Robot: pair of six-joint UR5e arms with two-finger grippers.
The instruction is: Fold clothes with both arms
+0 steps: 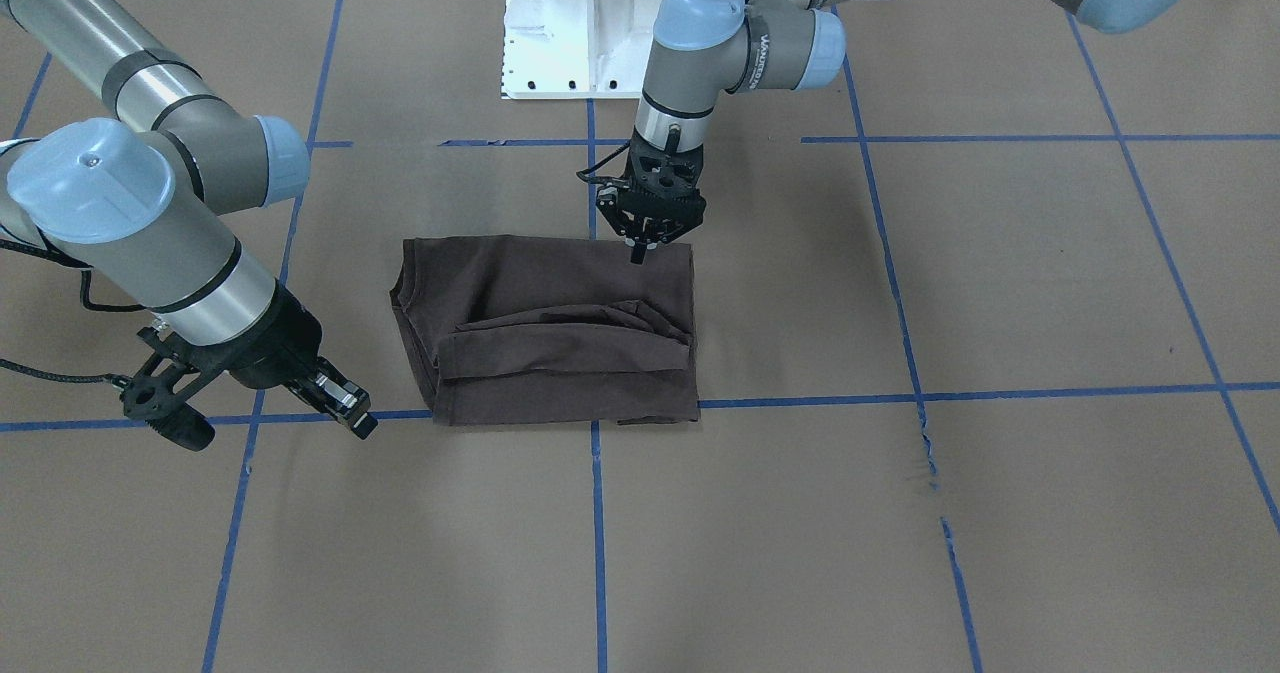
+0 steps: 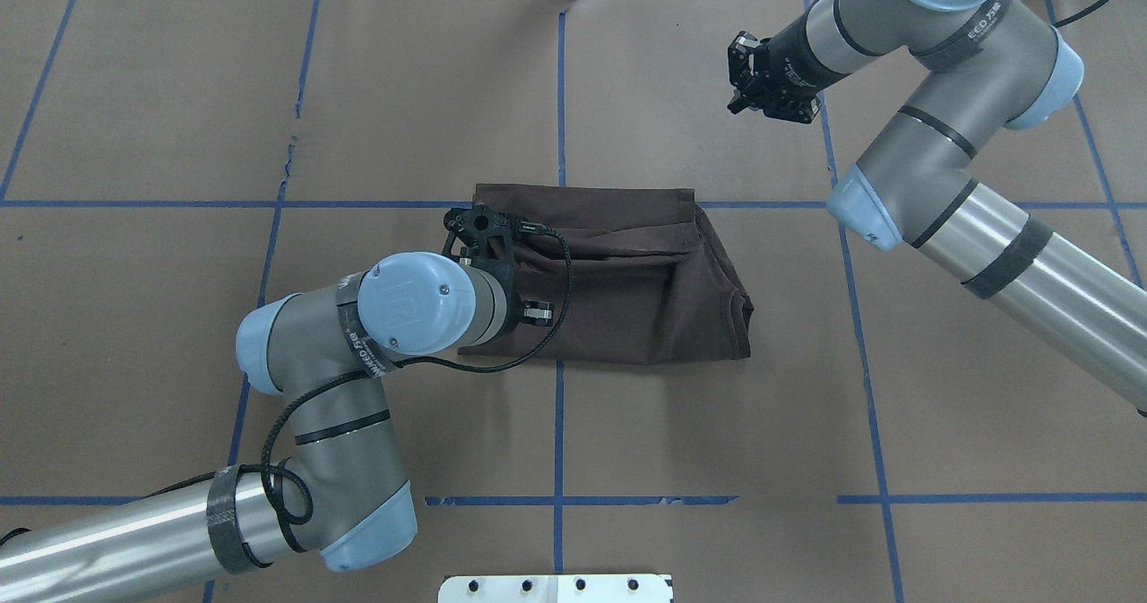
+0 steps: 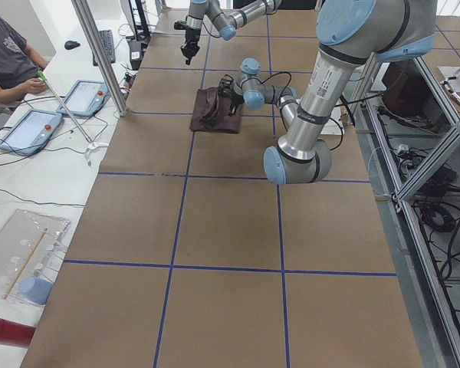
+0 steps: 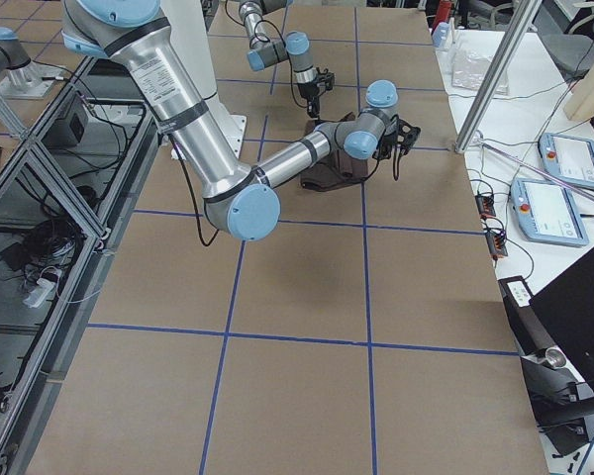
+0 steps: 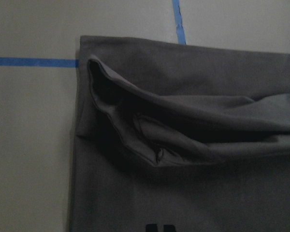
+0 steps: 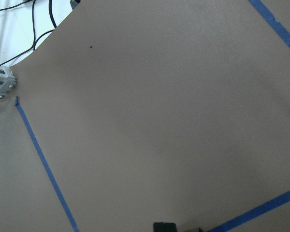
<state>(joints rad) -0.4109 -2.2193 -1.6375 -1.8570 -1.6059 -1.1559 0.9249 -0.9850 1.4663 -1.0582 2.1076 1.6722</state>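
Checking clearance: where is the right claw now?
The right claw hovers upper right in the overhead view, off the T-shirt, beyond its far right corner.

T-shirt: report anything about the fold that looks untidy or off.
The T-shirt is folded but untidy. A loose layer bunches into an open pocket across its middle, and the side nearest the right arm slants with stepped layers. The table cover also looks ragged along one blue tape line.

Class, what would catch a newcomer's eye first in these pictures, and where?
A dark brown T-shirt, folded into a rough rectangle, lies mid-table on blue-taped brown paper. The black two-finger left gripper points down at its robot-side edge; the right gripper hangs clear beside it.
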